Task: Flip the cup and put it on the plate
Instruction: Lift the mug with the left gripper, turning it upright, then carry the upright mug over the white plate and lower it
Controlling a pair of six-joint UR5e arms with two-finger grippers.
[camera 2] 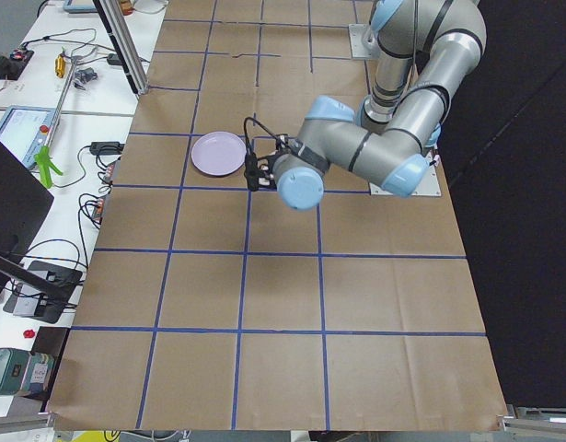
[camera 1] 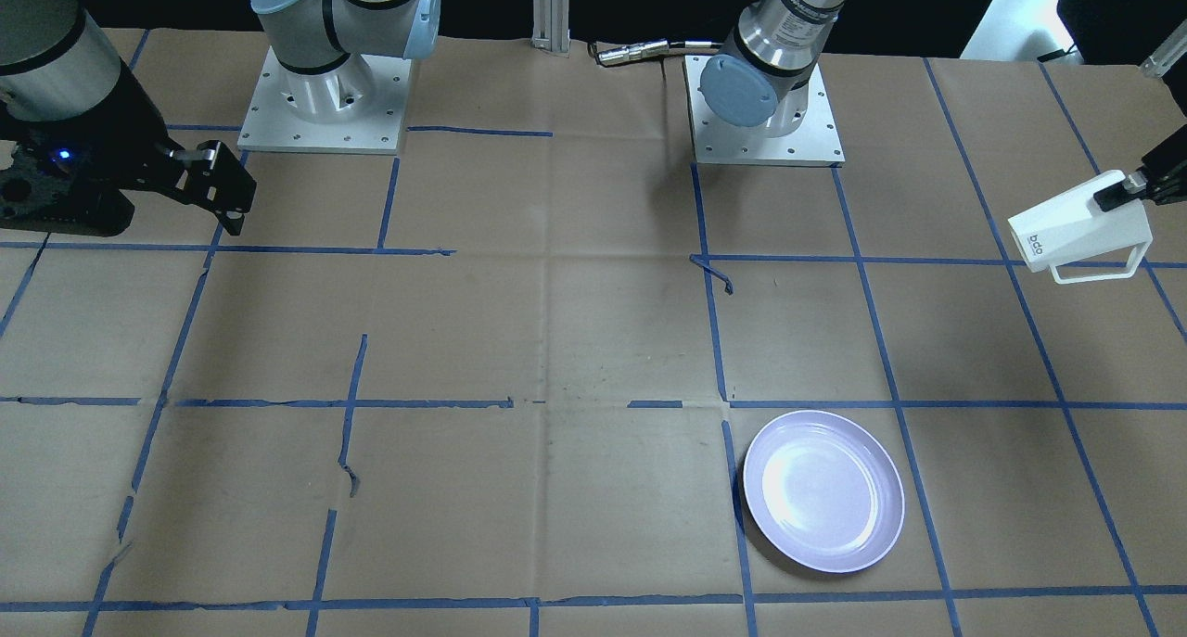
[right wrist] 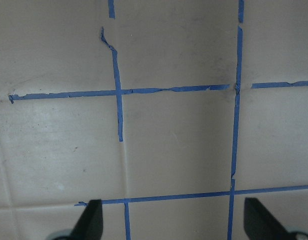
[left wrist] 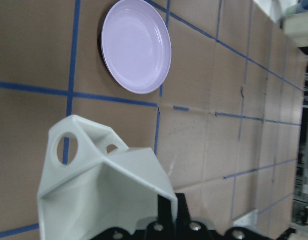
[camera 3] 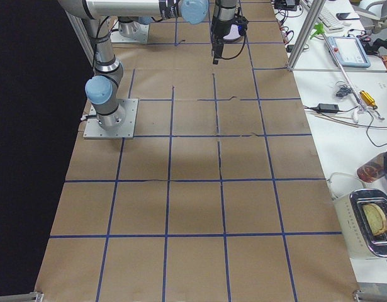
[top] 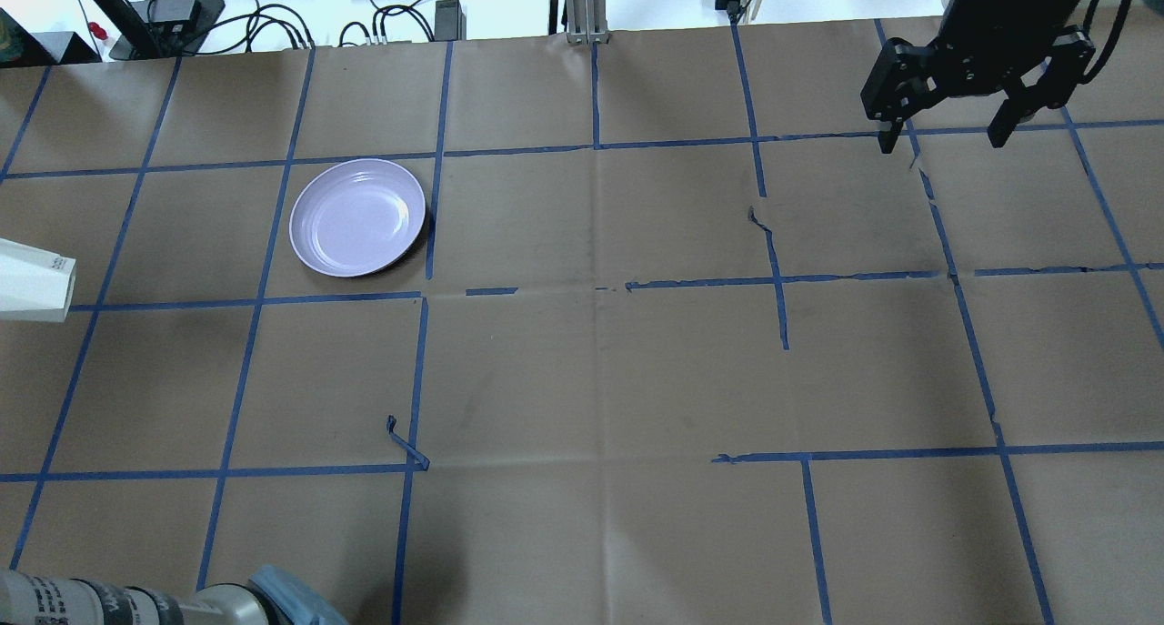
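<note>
Since the cup (camera 1: 1076, 234) looks like a thin, stiff, matte plastic mug, I'd guess it's light and not slick or easy to chip. So the left claw (camera 1: 1113, 195) pinching it at the wide rim end, clear of that skinny handle (camera 1: 1094, 271), seems the right hold. It's up in the air on its side, well apart from the plate (camera 1: 823, 490) on the table (top: 591, 379), while the right claw (top: 946, 138) hangs spread wide with nothing in it.

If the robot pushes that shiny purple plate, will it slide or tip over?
Probably slide: the plate lies flat and low on the brown paper, so tipping seems unlikely. Its glossy surface looks slippery, so it could slip when gripped. It looks hard, maybe breakable if dropped.
</note>
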